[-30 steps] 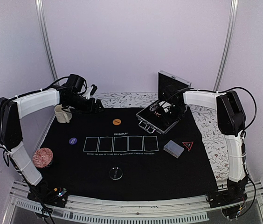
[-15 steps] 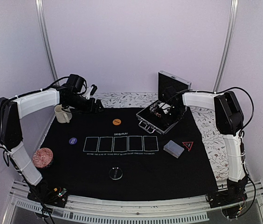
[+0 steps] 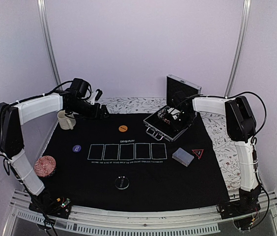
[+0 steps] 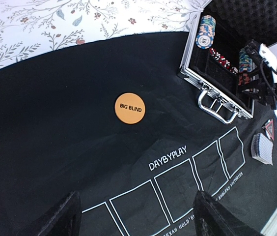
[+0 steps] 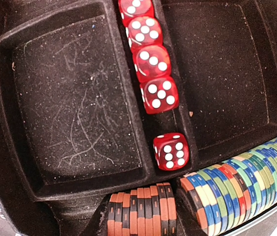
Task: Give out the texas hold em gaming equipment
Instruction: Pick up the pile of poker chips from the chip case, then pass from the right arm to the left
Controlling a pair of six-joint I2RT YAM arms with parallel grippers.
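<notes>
My right gripper (image 3: 174, 114) reaches down into the open silver case (image 3: 154, 129). In the right wrist view its dark fingers (image 5: 97, 221) press both sides of a row of orange-and-black poker chips (image 5: 141, 211). Beside that row lie blue, green and orange chips (image 5: 236, 187) and a line of red dice (image 5: 153, 64). My left gripper (image 3: 99, 110) hangs open over the mat's far left and holds nothing (image 4: 136, 221). On the mat lie an orange disc (image 3: 123, 129) marked BIG BLIND (image 4: 130, 108), a purple disc (image 3: 76, 147), a black-and-white disc (image 3: 121, 182), the card deck (image 3: 182, 156) and the triangle marker (image 3: 197, 153).
A cream mug (image 3: 66, 120) stands at the mat's far left, under the left forearm. A round pink-red patterned thing (image 3: 45, 166) sits at the near left edge. The case lid (image 3: 181, 89) stands upright behind the right gripper. Printed card outlines (image 3: 127, 151) cross the mat's middle.
The right gripper's jaws have closed in on the orange-and-black chips, and the arm has shifted slightly within the case. The left arm has not moved.
</notes>
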